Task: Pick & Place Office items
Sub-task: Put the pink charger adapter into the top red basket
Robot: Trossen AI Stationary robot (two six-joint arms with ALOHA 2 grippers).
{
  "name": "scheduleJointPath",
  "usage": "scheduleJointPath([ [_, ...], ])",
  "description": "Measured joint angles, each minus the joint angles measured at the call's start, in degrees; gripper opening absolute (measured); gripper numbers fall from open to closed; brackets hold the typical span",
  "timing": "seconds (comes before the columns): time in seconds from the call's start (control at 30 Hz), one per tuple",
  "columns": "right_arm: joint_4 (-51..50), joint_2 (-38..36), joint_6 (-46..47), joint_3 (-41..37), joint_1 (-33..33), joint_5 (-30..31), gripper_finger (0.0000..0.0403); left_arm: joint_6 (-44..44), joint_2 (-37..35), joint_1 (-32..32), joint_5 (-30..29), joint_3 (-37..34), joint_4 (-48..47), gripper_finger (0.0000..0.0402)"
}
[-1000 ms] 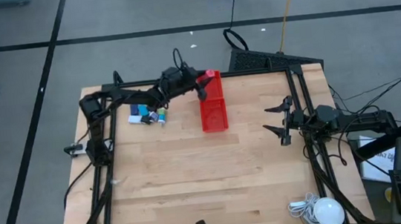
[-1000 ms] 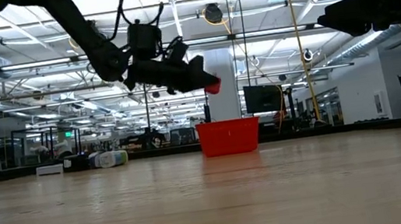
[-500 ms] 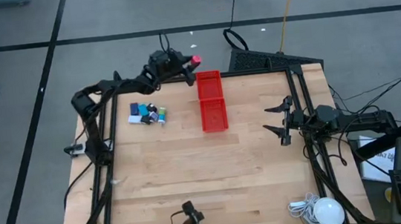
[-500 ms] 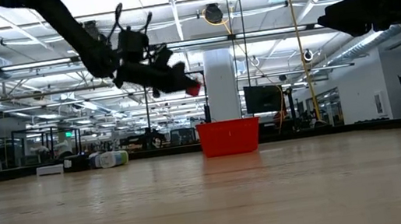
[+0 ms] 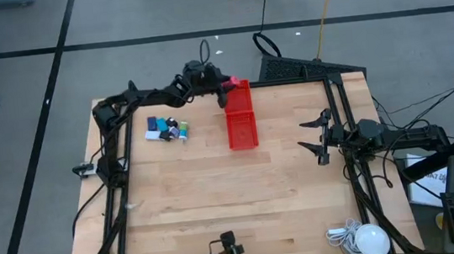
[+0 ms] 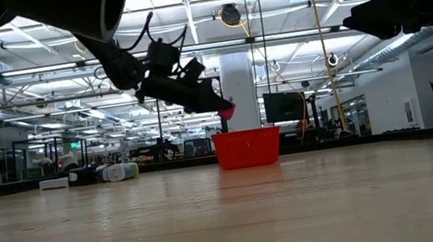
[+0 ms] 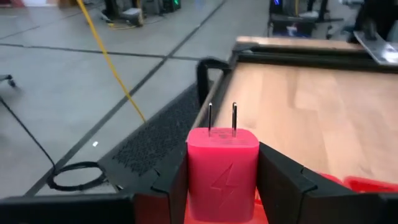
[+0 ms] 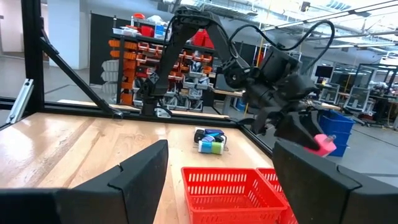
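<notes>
Left gripper (image 5: 224, 83) up in the air over the far end of the red tray (image 5: 240, 119), near the worktop's far edge, fingers (image 7: 283, 183) pinching a red charger plug (image 7: 222, 168) by its two flat sides, prongs pointing away from the wrist. Plug also seen at the fingertips in the low view (image 6: 226, 112), above the left end of the tray (image 6: 247, 147), clear of its rim. Tray lying lengthwise, two compartments, toward the far edge around the middle of the worktop (image 5: 218, 204). Remaining office items (image 5: 166, 129) clustered on the wood left of the tray, near the far-left corner: blue, black, white and green pieces close together, apart from the tray. Right gripper (image 5: 312, 133) parked at the right edge, jaws spread, holding nothing. White round lamp (image 5: 371, 240) at the near-right corner.
</notes>
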Motion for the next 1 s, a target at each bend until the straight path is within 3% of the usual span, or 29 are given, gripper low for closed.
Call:
scheduleJointPath([
  [0.3,0.00,0.00,0.00,-0.02,0.00,-0.02,0.0279,1.77,-0.13,-2.15,-3.84,0.24,-2.48,0.0157],
  [0.5,0.00,0.00,0.00,-0.02,-0.01,0.00,0.0279,-4.00,-0.13,-1.72,-5.05,0.76,-3.91,0.0149],
  [0.77,0.00,0.00,0.00,-0.02,-0.02,-0.01,0.0279,-4.25,-0.13,-1.77,-10.58,14.36,-32.25,0.0149],
  [1.0,0.00,0.00,0.00,-0.02,0.00,0.00,0.0279,-8.42,0.11,-1.80,-9.13,17.53,-38.16,0.0149],
])
